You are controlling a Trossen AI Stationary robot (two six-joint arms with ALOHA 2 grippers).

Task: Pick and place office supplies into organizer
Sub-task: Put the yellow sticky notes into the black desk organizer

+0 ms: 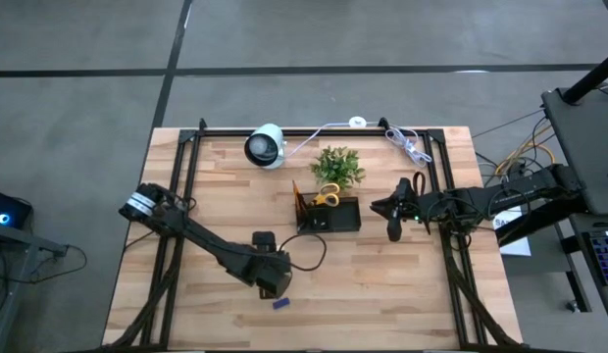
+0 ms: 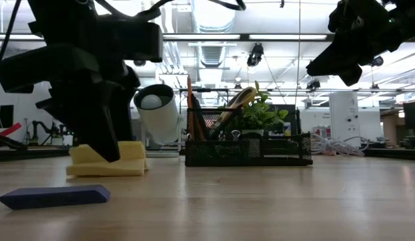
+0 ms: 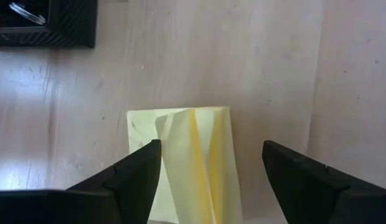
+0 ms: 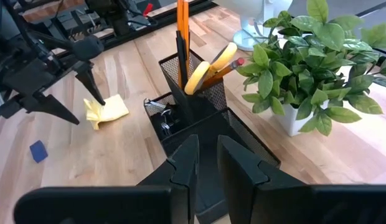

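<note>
Straddling the crumpled yellow sticky-note pad (image 3: 187,165) on the tabletop (image 3: 274,68) with left end effector (image 3: 210,171) spread wide for a grasp, well short of the organizer (image 1: 329,216), right end effector (image 4: 207,163) idling narrow and empty beside it.

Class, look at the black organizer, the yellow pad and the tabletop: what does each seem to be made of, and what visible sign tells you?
organizer: probably metal mesh, matte black; fine see-through grid in its walls.
yellow pad: paper, matte; thin sheets curl and fold.
tabletop: wood, pale, light sheen; plank seams and grain, perhaps butcher block.
</note>
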